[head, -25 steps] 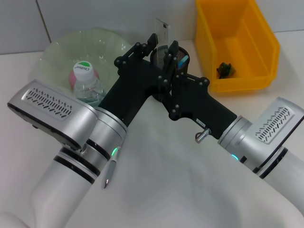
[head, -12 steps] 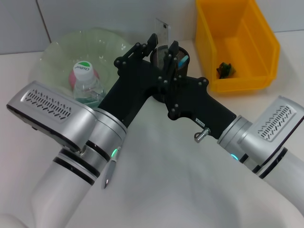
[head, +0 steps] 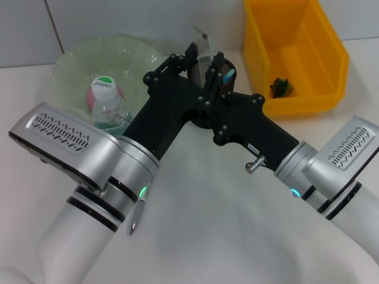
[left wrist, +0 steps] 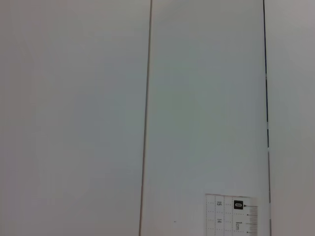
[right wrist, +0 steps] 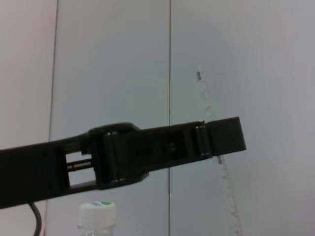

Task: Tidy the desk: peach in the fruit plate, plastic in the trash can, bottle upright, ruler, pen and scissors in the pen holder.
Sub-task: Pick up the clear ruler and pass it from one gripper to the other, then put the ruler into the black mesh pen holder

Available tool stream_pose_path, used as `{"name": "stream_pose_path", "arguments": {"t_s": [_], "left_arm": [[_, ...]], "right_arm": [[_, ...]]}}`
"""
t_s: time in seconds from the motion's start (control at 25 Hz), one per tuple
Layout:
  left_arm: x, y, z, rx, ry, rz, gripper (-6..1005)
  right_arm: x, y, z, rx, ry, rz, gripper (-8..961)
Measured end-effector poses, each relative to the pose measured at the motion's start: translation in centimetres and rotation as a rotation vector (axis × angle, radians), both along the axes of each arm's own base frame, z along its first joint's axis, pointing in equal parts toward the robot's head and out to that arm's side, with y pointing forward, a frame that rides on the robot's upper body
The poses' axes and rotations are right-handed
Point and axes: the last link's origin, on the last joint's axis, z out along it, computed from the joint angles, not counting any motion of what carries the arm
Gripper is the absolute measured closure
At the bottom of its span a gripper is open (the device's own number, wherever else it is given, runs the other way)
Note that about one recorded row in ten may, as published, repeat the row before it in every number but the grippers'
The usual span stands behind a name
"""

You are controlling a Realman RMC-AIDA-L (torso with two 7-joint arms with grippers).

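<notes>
White cloth covers the desk (head: 195, 225) in front of you, with a pale tiled wall (head: 118, 18) behind. Both arms converge at the pen holder (head: 204, 74), which stands between the fruit plate (head: 77, 59) and the yellow bin (head: 290, 53).

Your left gripper (head: 190, 54) is clamped on the clear ruler (head: 204, 41). Its long axis runs nearly upright, leaning slightly away from you, the upper end standing above the fingers and the lower end pointing into the holder's mouth. The right wrist view shows the ruler (right wrist: 211, 123) edge-on, crossing behind the left gripper (right wrist: 216, 137). How deep the lower end sits in the cup is hidden by the grippers.

Your right gripper (head: 212, 70) sits just beside the left one at the holder's rim, next to something blue (head: 228, 75) poking out of the cup. Its jaws are closed, but you cannot tell whether they hold anything.

The coming move looks like a handover of the ruler to your right gripper. Room is tight: the two grippers nearly touch, and the holder's rim lies right under them. Free space lies upward and back toward you.

The bottle (head: 106, 97) already stands upright by the plate. A pen (head: 139, 210) lies on the cloth beside your left forearm, not yet put away. Something small and dark green (head: 281, 87) lies in the bin.
</notes>
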Motion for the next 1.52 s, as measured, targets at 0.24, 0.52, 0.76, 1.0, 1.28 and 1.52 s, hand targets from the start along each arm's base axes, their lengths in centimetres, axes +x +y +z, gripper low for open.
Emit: {"name": "stream_pose_path", "arguments": {"t_s": [0.24, 0.52, 0.76, 1.0, 1.28, 1.52], "left_arm": [[0.0, 0.0, 0.0, -0.003, 0.001, -0.001, 580], [0.2, -0.2, 0.0, -0.007, -0.005, -0.021, 579], [0.0, -0.6, 0.1, -0.009, -0.018, -0.023, 296], [-1.5, -1.3, 0.0, -0.064, -0.042, -0.020, 167], [-3.4, -2.7, 0.2, -0.064, -0.052, -0.019, 168], [-4.1, -3.0, 0.2, -0.078, -0.056, 0.001, 168]], "right_arm": [[0.1, 0.1, 0.1, -0.005, 0.011, -0.007, 948], [0.2, 0.1, 0.2, -0.002, 0.010, -0.010, 948], [0.4, 0.6, 1.0, 0.040, 0.023, -0.021, 947], [0.4, 2.3, 2.8, 0.097, 0.047, -0.026, 946], [-0.2, 5.0, 3.3, 0.118, 0.009, -0.063, 944], [-0.8, 6.8, 2.8, 0.098, -0.032, -0.103, 943]]}}
